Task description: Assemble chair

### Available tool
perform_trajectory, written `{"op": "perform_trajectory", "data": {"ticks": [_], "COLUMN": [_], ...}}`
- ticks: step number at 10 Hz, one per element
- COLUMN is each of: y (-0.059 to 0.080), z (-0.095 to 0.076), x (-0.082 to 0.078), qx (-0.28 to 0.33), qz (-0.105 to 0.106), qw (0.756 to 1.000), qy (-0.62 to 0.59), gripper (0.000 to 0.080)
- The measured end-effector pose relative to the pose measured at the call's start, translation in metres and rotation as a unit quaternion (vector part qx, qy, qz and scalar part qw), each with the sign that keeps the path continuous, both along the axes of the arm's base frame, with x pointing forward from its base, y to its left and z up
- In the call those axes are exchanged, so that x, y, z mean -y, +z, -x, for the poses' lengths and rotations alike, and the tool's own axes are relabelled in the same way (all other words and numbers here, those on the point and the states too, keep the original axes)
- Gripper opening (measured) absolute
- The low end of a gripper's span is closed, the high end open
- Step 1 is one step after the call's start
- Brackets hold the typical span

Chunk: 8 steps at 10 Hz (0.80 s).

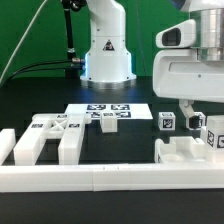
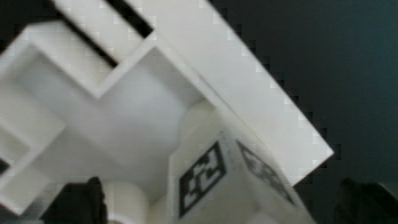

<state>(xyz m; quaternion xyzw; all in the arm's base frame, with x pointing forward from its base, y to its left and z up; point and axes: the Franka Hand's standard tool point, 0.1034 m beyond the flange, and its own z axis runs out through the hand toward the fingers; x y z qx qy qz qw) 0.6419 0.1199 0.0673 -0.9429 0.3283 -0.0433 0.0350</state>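
Note:
The chair is in loose white parts. A slotted panel (image 1: 185,152) lies at the exterior view's right, with small tagged blocks (image 1: 166,122) around it. My gripper (image 1: 194,118) hangs just above that panel. In the wrist view a tagged white block (image 2: 222,165) stands upright between my dark fingertips (image 2: 80,200), close against the white panel (image 2: 125,90). The jaws stand wide apart on either side of the block, and a gap shows at each side. More chair parts (image 1: 45,135) lie at the exterior view's left.
The marker board (image 1: 105,112) lies flat in the middle of the black table. A long low white border wall (image 1: 110,180) runs along the front. The robot's base (image 1: 107,55) stands at the back centre, with cables beside it.

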Motion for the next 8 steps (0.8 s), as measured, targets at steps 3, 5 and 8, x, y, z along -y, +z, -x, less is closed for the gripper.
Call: {"op": "perform_trajectory", "data": {"ticks": [3,5,8], "y": [0.001,0.001,0.001], "z": [-0.011,-0.011,-0.011], "x": [-0.003,-0.005,-0.003], "qx": [0.014,0.013,0.011], "qz": [0.041,0.042,0.037], "qw": [0.964,0.956,0.969], "qy": [0.263,0.29,0.243], "gripper": [0.0649,0.0533,0.0288]}}
